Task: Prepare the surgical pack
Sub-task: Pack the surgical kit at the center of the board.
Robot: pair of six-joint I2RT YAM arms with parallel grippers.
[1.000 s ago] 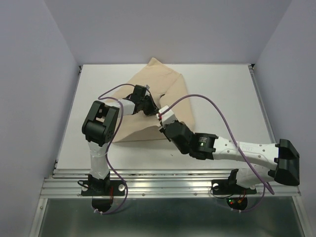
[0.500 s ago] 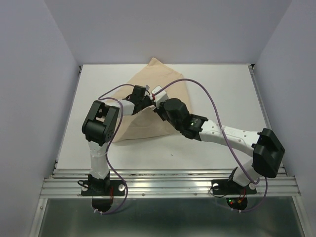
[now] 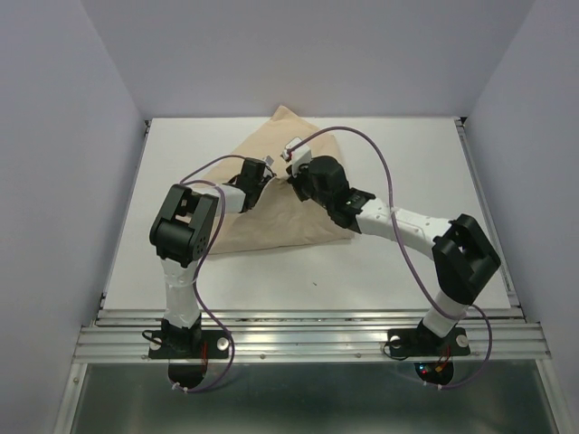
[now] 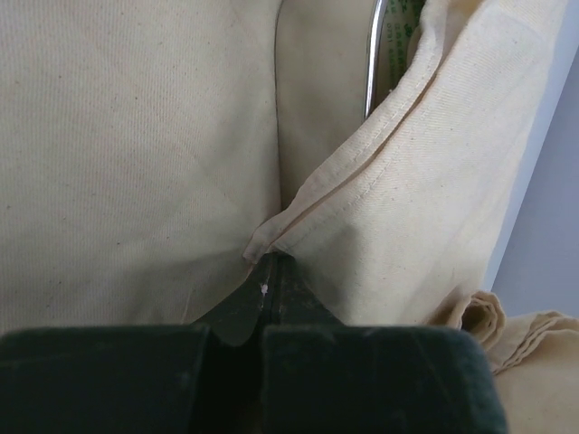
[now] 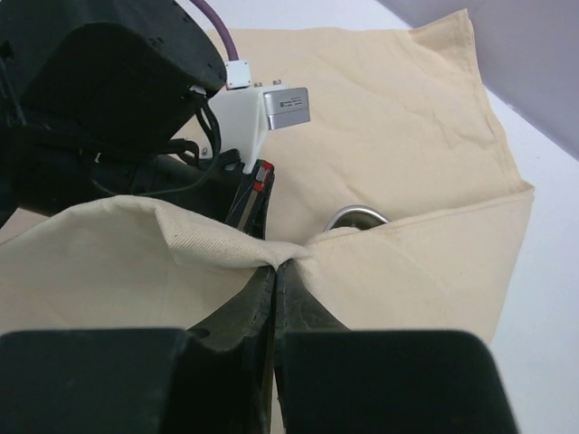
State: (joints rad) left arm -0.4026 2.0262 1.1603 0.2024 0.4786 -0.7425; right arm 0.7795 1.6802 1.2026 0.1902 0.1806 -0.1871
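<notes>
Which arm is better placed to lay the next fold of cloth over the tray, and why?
Right, probably. The right tool pinches a raised fold of the cloth beside the exposed tray rim, so lowering it should cover the tray. The left tool pinches a hem farther from that rim.

Left tool (image 4: 269, 264) pinched closed, right tool (image 5: 276, 269) likewise, wrists nearly meeting

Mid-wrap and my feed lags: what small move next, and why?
Probably carry the right pincer, shut on a fold of the cloth, forward over the steel tray, whose rim shows uncovered just ahead; the left pincer holds the other hem.
</notes>
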